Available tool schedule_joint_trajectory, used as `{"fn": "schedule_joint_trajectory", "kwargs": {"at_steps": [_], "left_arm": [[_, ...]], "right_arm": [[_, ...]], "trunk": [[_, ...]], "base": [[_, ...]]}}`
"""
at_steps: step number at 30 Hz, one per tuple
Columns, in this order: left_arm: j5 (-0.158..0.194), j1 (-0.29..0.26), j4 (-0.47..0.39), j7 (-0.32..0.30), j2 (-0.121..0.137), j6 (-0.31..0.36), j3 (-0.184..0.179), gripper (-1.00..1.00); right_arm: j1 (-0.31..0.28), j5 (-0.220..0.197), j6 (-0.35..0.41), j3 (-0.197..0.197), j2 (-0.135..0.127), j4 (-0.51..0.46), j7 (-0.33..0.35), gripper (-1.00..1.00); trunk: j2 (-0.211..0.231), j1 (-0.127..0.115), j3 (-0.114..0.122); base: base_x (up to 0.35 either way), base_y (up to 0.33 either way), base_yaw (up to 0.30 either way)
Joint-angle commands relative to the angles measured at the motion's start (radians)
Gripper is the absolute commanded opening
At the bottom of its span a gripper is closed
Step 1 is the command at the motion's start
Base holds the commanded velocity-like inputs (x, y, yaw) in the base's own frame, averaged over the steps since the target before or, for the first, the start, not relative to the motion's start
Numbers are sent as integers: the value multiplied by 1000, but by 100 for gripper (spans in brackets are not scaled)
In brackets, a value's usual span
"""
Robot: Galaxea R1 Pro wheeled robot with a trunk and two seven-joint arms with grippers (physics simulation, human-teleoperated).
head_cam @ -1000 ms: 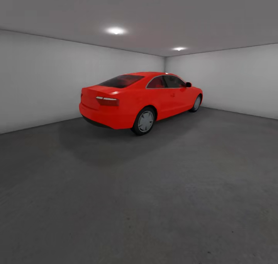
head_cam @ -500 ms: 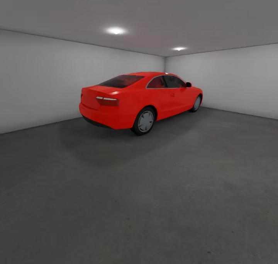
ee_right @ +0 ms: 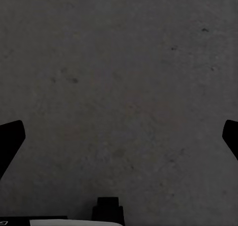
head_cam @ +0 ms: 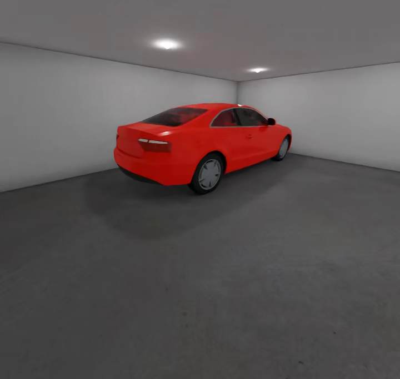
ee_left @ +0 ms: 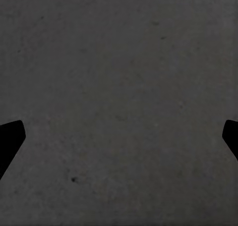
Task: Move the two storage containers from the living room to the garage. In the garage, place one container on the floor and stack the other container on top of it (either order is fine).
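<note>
A: What was seen from the head view?

B: The garage [head_cam: 311,118] was shown, with pale grey walls and a grey ceiling in which two round lights [head_cam: 166,44] were lit. A red coupe car [head_cam: 203,143] was parked toward the far corner, its rear turned to the camera. The floor [head_cam: 222,290], dark grey rough concrete, was spread across the lower half of the view.

B: And the storage containers, where were they placed?

A: Their position could not be told from these views.

A: How were the grippers held?

B: The left gripper [ee_left: 119,141] was seen spread wide, one dark fingertip [ee_left: 10,139] at each side edge of the left wrist view, with only concrete between them. The right gripper [ee_right: 119,141] was likewise held wide apart, nothing being grasped; its fingertips [ee_right: 10,139] were seen at the two edges, over the same grey concrete. A small dark part of the robot [ee_right: 108,209] was noted at the edge of the right wrist view.
</note>
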Motion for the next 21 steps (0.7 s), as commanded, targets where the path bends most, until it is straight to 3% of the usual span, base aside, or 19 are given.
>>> {"fn": "schedule_joint_trajectory", "kwargs": {"at_steps": [1,16,17,18,20,21], "left_arm": [[0,0,-1,-2,0,-2,1,100],[-1,0,19,-4,-1,1,0,100],[-1,0,44,-4,-1,1,-1,100],[-2,0,119,-5,-3,7,-2,100],[-2,0,144,-6,-3,11,-2,100],[-3,0,216,-6,-4,39,-2,100]], "right_arm": [[0,0,6,0,0,-2,3,100],[0,0,8,0,0,7,3,100],[1,1,9,0,0,24,3,100],[1,3,7,1,0,137,2,100],[1,4,6,2,0,194,2,100],[1,6,-18,3,0,292,2,100]], "trunk": [[-1,0,-1],[-1,0,-1],[-1,0,-1],[-1,0,-1],[-1,0,-1],[-1,0,-1]], "base": [[0,0,0],[0,0,0],[0,0,0],[0,0,0],[0,0,0],[0,0,0]]}}
